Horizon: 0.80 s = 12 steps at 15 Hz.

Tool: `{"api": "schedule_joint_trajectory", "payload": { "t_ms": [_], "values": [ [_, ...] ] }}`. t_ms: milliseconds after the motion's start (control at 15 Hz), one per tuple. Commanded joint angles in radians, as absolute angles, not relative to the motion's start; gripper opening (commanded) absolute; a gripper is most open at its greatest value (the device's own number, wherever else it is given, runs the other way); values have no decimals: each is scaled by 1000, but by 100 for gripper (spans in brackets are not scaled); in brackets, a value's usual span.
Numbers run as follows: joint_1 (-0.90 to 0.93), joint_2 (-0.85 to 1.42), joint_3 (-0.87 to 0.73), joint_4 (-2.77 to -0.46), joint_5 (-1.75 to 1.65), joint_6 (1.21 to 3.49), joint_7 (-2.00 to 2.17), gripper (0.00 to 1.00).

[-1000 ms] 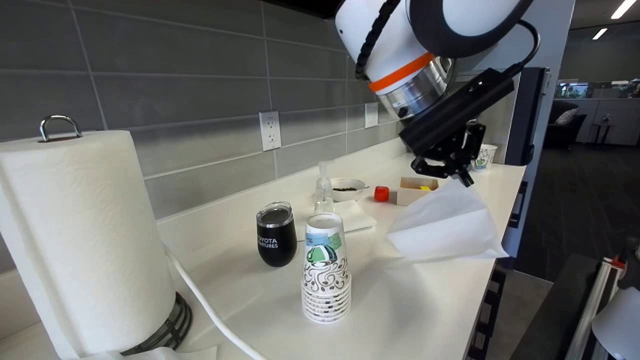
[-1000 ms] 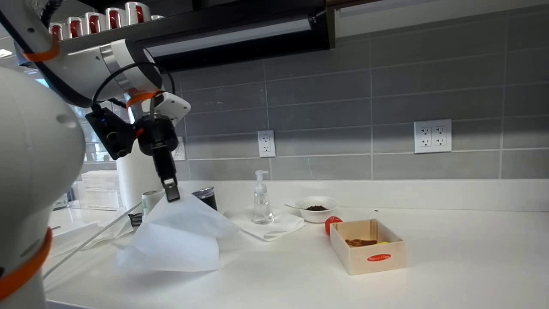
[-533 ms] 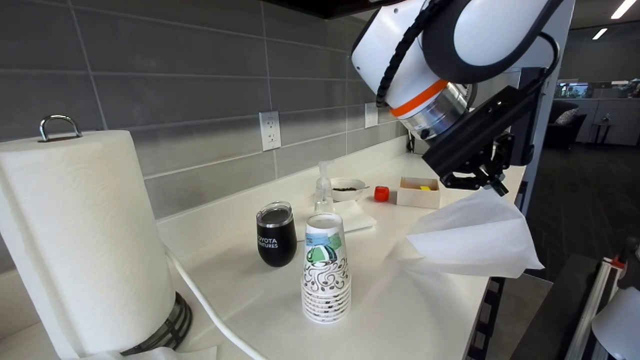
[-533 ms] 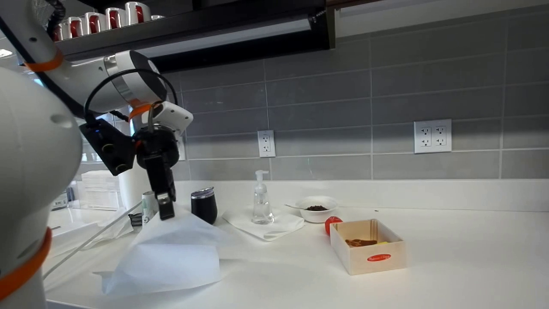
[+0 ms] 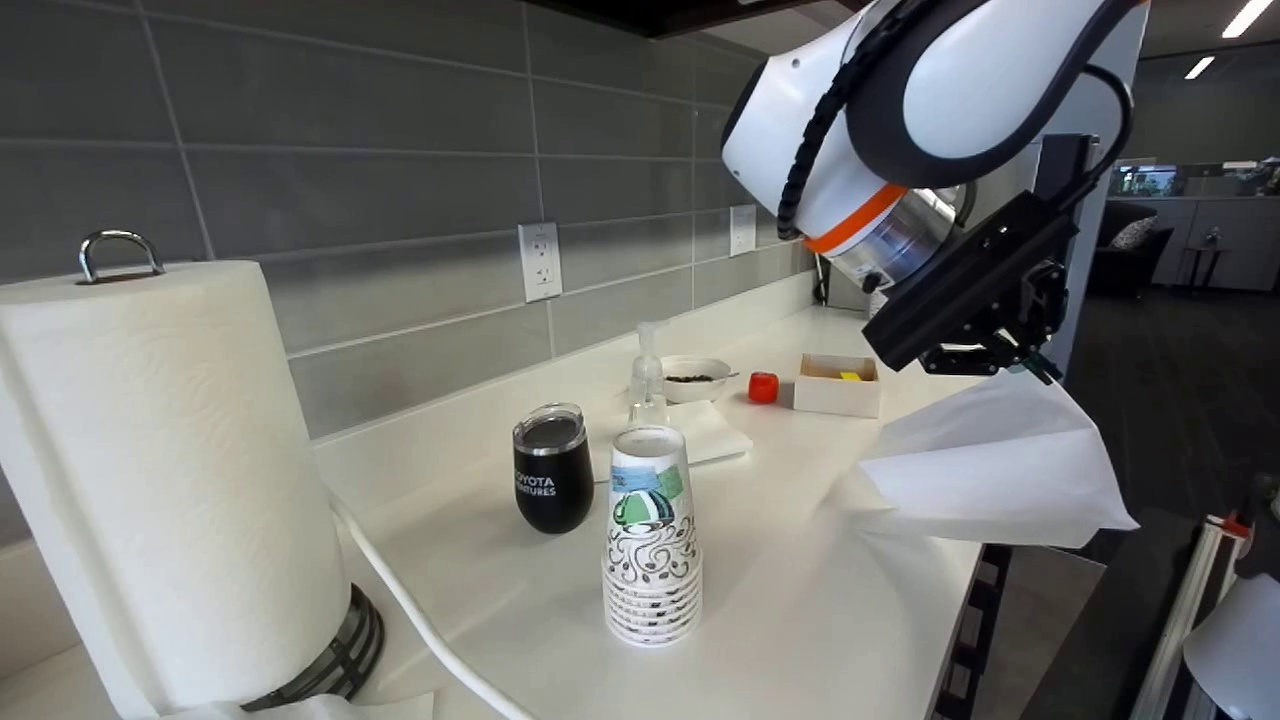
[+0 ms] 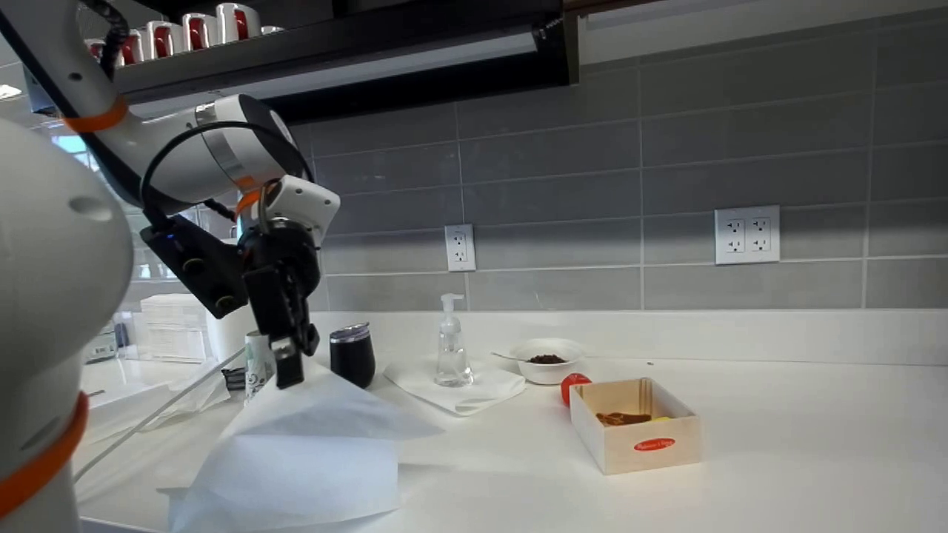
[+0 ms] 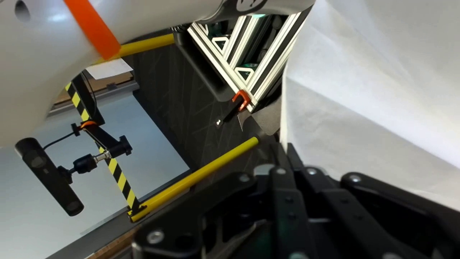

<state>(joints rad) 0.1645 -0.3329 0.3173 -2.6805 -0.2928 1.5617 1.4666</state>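
The pincer (image 7: 284,147) grips a white sheet (image 7: 366,104), a yellow bar (image 7: 201,175) showing beyond.

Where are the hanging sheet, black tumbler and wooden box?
Hanging sheet (image 5: 1005,470), in an exterior view: its middle.
Black tumbler (image 5: 554,480), in an exterior view: side.
Wooden box (image 6: 629,448), in an exterior view: front wall.

In an exterior view, my white arm (image 5: 985,85) comes in from the upper right and slopes left and down to the wrist joint (image 5: 800,135). There I have it folded back, through an orange band (image 5: 855,220) and a silver flange (image 5: 905,240), so my gripper (image 5: 1040,370) slants down to the right. A black cable (image 5: 1128,115) loops down to my wrist camera (image 5: 970,280). In an exterior view, a broad rounded link (image 6: 63,296) fills the near left. In my wrist view, both fingers (image 7: 285,194) lie side by side, jaws drawn together.
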Motion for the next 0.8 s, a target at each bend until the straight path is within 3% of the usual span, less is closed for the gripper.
{"api": "schedule_joint_trajectory", "payload": {
  "t_ms": [0, 333, 733],
  "values": [
    [154, -333, 308, -2677, -326, 1545, 1522, 0],
    [169, -371, 333, -2656, -492, 1597, 1624, 0],
    [195, -386, 284, -2655, -408, 1914, 1569, 0]
  ]
}}
